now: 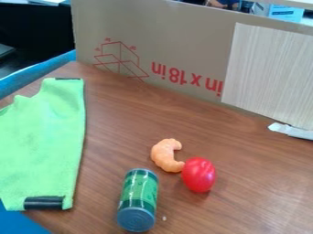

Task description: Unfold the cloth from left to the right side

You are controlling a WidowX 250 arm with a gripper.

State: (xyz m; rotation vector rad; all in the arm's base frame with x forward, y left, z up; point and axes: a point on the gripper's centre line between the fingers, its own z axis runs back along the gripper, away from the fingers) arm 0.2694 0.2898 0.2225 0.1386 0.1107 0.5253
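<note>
The bright green cloth (45, 141) lies along the left side of the wooden table, reaching the view's left edge. It is long and narrow, with a fairly straight right edge and an uneven upper left edge. One black strip crosses its lower edge, and a smaller dark strip shows at its top corner. Whether it lies in one layer or folded, I cannot tell.
Right of the cloth, a green can (137, 199) lies on the table (245, 187). An orange shrimp-like toy (166, 155) touches or nearly touches a red oval object (198, 174). A cardboard panel (183, 41) stands along the back, with white material (290, 130) at right.
</note>
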